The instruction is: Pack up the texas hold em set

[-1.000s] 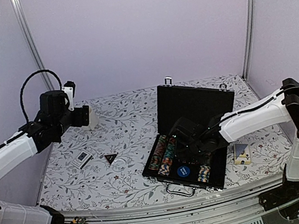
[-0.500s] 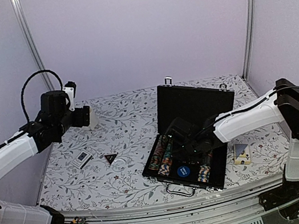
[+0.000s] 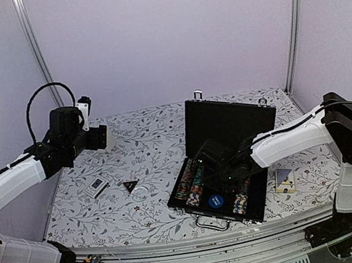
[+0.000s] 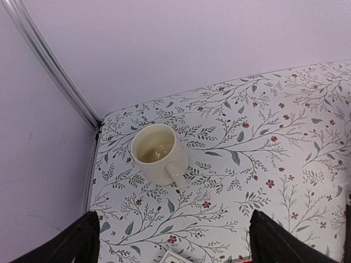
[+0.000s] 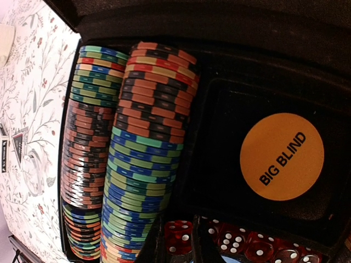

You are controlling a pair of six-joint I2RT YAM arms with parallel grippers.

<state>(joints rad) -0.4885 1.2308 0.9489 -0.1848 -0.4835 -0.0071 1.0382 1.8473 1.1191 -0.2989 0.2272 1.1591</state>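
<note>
**Floral table, open poker case, two arms**

Floral cloth covered the table [image 3: 145, 150], with pale lilac walls behind it. One black briefcase [image 3: 229, 122] lay open right of centre, its lid upright on the far side and its metal handle [image 3: 210, 221] at the near edge. From above, three chip rows [image 3: 192, 182] showed inside: two side by side on the left, and one at the near right, partly behind the right arm. One blue disc [image 3: 215, 200] lay between them. The right wrist view showed one orange disc [image 5: 289, 156] marked BIG BLIND in a recess beside the two left rows. It also showed at least four red dice [image 5: 230, 241], cut off by the lower edge.

Outside the case, one black triangle [image 3: 130, 186] and one card deck [image 3: 96, 186] lay to its left, near each other but apart. A second card deck [image 3: 283, 180] lay just beside its right side. One cream mug [image 4: 158, 153] stood upright in the far left corner, hidden from above by the left arm.

The left gripper [image 4: 174, 233] hovered over the table near the mug, fingers [image 4: 77, 244] spread wide and grasping nothing. The right gripper [image 3: 219, 165] reached into the case above the chips. Its fingers were at the lower edge of its own camera's view and lost in the dark interior from above, and it was nearly closed.
</note>
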